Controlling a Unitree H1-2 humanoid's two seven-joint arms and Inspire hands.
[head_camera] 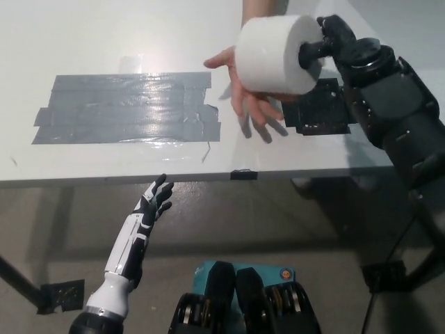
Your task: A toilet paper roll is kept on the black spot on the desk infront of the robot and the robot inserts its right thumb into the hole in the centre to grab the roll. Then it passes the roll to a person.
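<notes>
Fingers spread on the white left hand point(149, 209); black right hand point(332, 43) gripping the white toilet paper roll point(277, 54).

The left hand is held in the air in front of the near edge of the white desk point(104, 42), fingers apart, holding nothing. On the desk a wide patch of grey tape point(125, 108) is lying flat. Further right, a person's open palm point(249, 97) is waiting just beneath the roll. The right hand is carrying the roll above the desk, thumb in its centre hole, beside the black square spot point(321, 110).

No readable text, labels, brands or numbers anywhere in view.
</notes>
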